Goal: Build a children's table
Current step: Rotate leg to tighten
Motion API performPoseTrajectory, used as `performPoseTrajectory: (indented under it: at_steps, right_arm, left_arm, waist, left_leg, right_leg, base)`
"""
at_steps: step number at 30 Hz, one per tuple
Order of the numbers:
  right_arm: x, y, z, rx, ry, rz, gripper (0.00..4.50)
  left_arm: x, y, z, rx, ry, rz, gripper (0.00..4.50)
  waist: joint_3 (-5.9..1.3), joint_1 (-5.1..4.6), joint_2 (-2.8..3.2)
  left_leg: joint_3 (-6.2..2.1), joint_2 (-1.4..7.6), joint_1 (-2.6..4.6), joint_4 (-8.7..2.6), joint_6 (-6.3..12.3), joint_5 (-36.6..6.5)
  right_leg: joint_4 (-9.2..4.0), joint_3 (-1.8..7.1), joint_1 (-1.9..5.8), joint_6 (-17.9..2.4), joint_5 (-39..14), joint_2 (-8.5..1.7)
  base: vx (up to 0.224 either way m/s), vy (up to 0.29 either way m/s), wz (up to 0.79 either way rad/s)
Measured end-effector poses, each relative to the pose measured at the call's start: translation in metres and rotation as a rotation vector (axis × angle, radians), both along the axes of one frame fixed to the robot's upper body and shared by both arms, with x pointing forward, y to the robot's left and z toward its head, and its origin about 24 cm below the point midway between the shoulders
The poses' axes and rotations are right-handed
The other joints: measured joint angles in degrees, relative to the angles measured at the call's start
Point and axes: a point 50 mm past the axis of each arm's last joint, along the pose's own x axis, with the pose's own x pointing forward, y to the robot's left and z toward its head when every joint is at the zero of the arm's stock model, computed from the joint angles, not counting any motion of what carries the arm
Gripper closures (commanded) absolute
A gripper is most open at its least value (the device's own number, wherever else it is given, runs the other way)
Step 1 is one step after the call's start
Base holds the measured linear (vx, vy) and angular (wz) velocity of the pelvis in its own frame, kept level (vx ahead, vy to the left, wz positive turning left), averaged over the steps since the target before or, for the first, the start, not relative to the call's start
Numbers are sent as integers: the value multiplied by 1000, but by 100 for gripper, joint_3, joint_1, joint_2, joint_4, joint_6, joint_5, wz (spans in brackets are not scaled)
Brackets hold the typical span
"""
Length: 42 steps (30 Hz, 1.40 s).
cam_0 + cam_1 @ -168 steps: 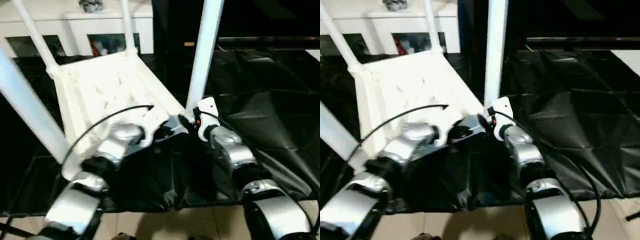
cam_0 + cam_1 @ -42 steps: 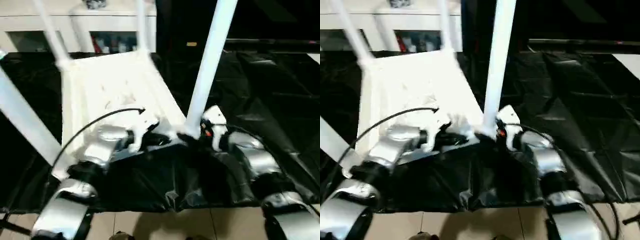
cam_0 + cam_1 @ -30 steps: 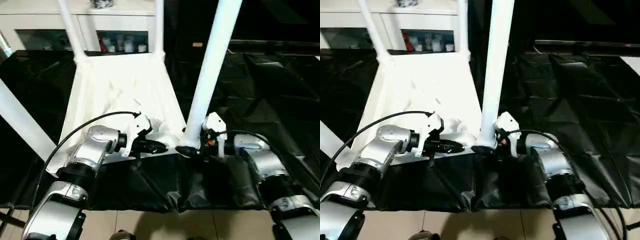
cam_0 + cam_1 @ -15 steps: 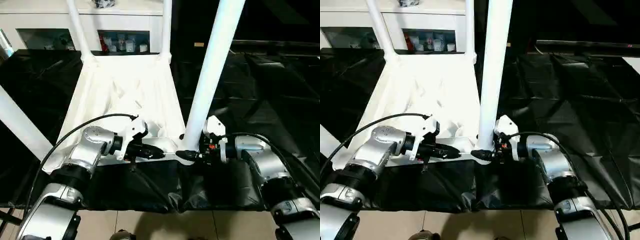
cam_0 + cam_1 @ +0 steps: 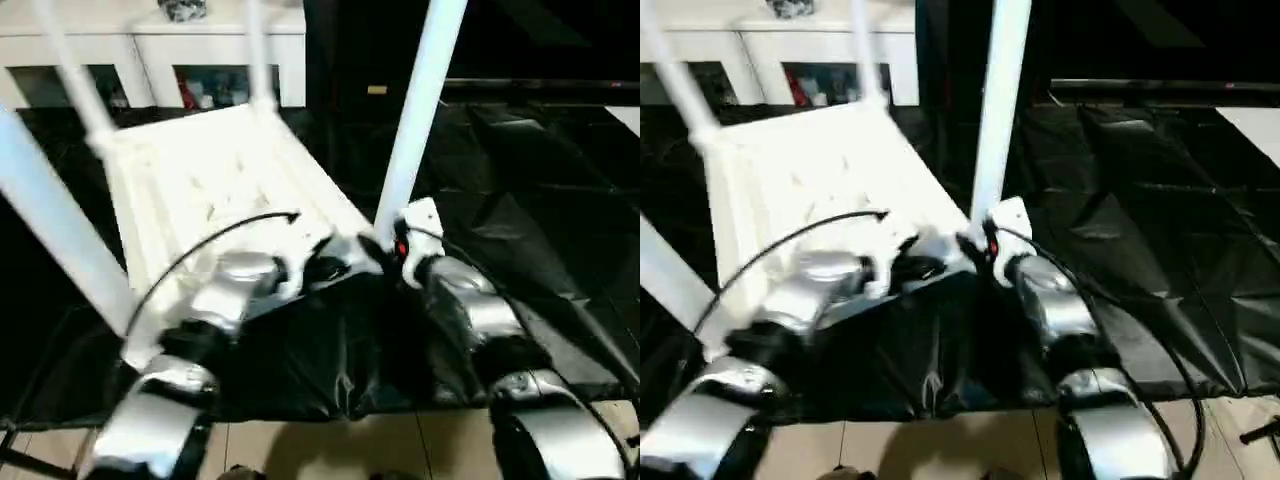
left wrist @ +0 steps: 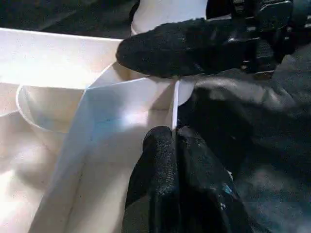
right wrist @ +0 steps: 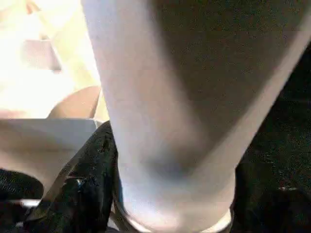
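Observation:
The children's table lies upside down, its white top (image 5: 200, 170) ribbed side up and its legs pointing upward. My left gripper (image 6: 173, 133) is shut on the thin rim of the top's near edge, close to the near right corner. My right gripper (image 5: 385, 245) is closed around the base of the near right leg (image 5: 415, 110), where it enters the corner socket. In the right wrist view the leg (image 7: 165, 97) stands between the fingers (image 7: 82, 189), one of them touching it. One black finger of the right gripper (image 6: 184, 46) lies against the leg's base in the left wrist view.
The near left leg (image 5: 55, 220) and the far legs (image 5: 75, 80) rise on the left and at the back. A white cabinet with glass doors (image 5: 150, 30) stands behind. A black sheet (image 5: 520, 180) covers the ground, with tiles (image 5: 300, 450) at its near edge.
The table has shifted and turned in the grippers' hold. Both grippers stay at the table's near right corner. The right jaws have narrowed around the leg's base.

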Motion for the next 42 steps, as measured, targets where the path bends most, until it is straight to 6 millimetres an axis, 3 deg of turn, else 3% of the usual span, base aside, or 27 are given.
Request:
performPoseTrajectory:
  at_steps: [1,9,17,20,25,34,39,42]
  right_arm:
    - [0,0,1,7,-5,2,121]
    - [-6,-7,0,19,-17,123,55]
    - [-27,-22,2,-27,-6,469,55]
    - [-33,-21,2,-21,13,572,55]
    - [-46,-28,7,-11,59,728,100]
    - [-49,-25,8,-10,76,782,165]
    - [-51,-22,8,-20,77,805,171]
    - [-51,-20,9,-37,67,812,174]
  left_arm:
    - [0,0,1,0,-4,-3,450]
    - [-4,3,1,-1,-2,-49,450]
    - [-20,24,1,-91,55,-212,450]
    - [-24,24,6,-127,60,-291,450]
    - [-31,30,9,-116,94,-435,450]
    - [-30,39,13,-59,43,-466,450]
    - [-28,47,18,-21,11,-452,450]
    - [-29,51,26,-8,11,-466,417]
  waist:
    - [0,9,0]
    - [1,10,1]
    - [6,81,-1]
    - [10,93,-7]
    - [12,110,-11]
    - [12,154,-11]
    - [13,156,-14]
    - [15,156,-17]
  left_leg:
    - [0,1,-4,-1,0,0]
    - [1,5,-8,-5,1,0]
    - [2,10,-18,-6,3,-2]
    - [5,10,-19,-3,3,-2]
    - [4,15,-14,-3,3,-1]
    - [4,15,-13,-3,2,-1]
    - [4,16,-13,-3,2,-1]
    - [4,16,-12,-2,1,-1]
  right_leg:
    - [0,-1,-3,5,-3,1]
    - [-3,-6,-5,7,-5,1]
    - [-13,-13,-3,7,-5,2]
    - [-15,-13,-4,2,-2,1]
    - [-12,-15,-2,2,-2,4]
    - [-9,-14,-3,2,-2,4]
    - [-9,-15,-3,3,-3,4]
    - [-6,-15,-4,3,-3,4]
  base:
    - [0,0,0]
    - [0,0,0]
    - [0,0,0]
    - [0,0,0]
    - [0,0,0]
    - [0,0,0]
    - [0,0,0]
    - [0,0,0]
